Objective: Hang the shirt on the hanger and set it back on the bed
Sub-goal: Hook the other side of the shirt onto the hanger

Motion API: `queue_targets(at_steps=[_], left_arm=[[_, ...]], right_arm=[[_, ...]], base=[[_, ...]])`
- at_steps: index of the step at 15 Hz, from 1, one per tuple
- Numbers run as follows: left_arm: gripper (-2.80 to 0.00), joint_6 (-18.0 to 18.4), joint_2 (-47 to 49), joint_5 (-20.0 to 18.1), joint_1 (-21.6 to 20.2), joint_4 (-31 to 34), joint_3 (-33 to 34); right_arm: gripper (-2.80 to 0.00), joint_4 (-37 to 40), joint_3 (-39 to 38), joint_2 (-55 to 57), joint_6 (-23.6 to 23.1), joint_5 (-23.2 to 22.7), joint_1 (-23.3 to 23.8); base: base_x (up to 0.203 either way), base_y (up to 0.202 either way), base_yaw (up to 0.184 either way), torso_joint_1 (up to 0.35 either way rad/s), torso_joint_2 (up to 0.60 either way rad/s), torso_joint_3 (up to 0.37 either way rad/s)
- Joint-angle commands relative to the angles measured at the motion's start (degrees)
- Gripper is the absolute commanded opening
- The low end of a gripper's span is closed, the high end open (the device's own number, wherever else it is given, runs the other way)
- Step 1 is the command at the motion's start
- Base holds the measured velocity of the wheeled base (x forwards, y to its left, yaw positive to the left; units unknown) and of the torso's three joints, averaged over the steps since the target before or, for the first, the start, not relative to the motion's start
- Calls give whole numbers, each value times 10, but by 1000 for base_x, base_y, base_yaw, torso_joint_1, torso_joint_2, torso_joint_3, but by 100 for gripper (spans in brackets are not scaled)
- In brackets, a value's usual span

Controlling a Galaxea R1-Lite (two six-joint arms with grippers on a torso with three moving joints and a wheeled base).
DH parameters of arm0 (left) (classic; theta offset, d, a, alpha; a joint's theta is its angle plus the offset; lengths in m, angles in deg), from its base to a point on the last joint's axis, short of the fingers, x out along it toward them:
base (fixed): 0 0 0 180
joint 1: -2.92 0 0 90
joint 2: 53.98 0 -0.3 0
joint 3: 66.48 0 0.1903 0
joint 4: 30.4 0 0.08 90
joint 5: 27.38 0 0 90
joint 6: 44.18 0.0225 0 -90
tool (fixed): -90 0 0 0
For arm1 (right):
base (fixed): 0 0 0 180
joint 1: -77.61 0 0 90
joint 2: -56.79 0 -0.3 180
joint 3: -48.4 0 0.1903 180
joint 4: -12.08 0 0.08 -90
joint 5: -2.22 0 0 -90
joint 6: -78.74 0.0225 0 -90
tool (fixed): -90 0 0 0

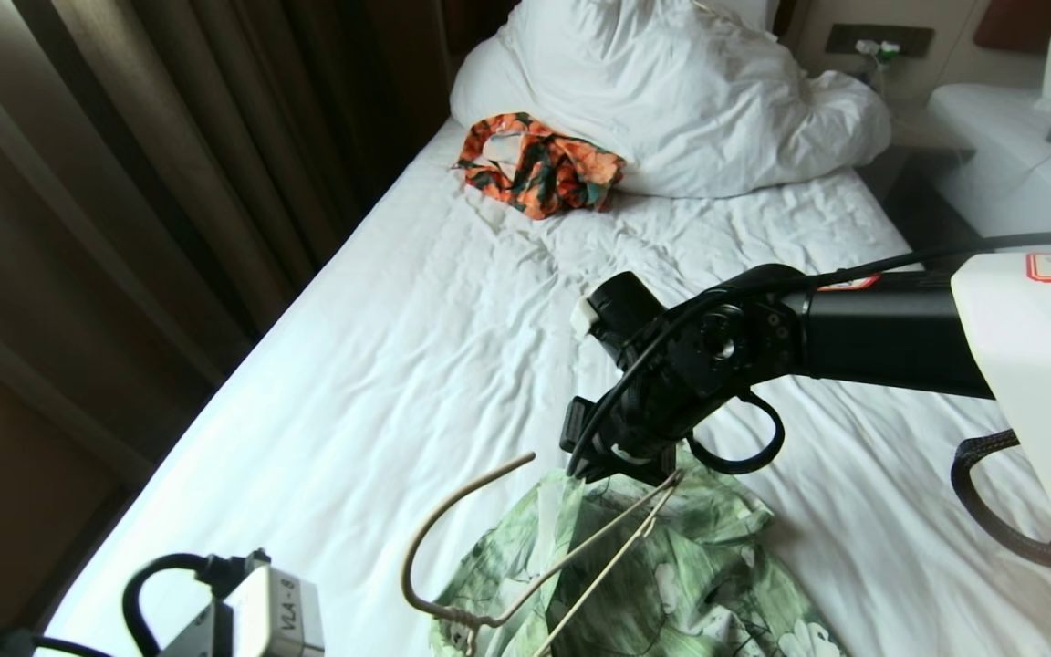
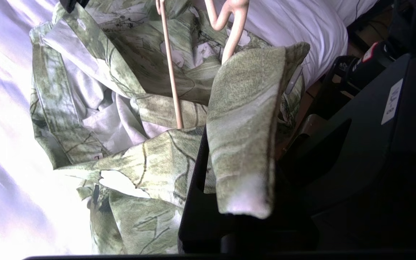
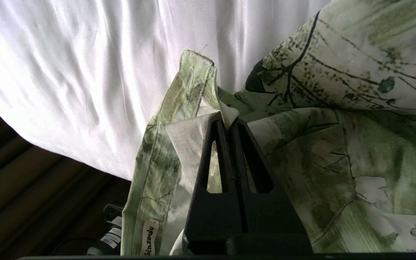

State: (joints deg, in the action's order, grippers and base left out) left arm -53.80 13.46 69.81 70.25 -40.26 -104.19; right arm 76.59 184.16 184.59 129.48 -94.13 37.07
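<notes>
The right gripper point(image 3: 229, 121) is pinched tight on the shirt point(image 1: 671, 566) at its front edge, lifting it just above the bed point(image 1: 379, 365). The left gripper point(image 2: 229, 173) is clamped on a collar flap, with the hanger point(image 1: 525, 557) just beyond it, its wire running inside the shirt. To seat it well, both grips should probably keep the collar spread so the shoulders drape over the wire
</notes>
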Motion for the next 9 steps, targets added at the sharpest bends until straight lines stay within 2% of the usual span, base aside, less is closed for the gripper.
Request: queue_targets(at_steps=[1,9], left_arm=[[-280,-2,-17,0,8,10,2],[-280,-4,-38,10,11,15,26]], right_arm=[[-280,6,-1,-8,9,-1,7],[-280,10,-24,-19,16,-2,28]], base=[[0,0,0,0,0,0],[0,0,0,0,0,0]])
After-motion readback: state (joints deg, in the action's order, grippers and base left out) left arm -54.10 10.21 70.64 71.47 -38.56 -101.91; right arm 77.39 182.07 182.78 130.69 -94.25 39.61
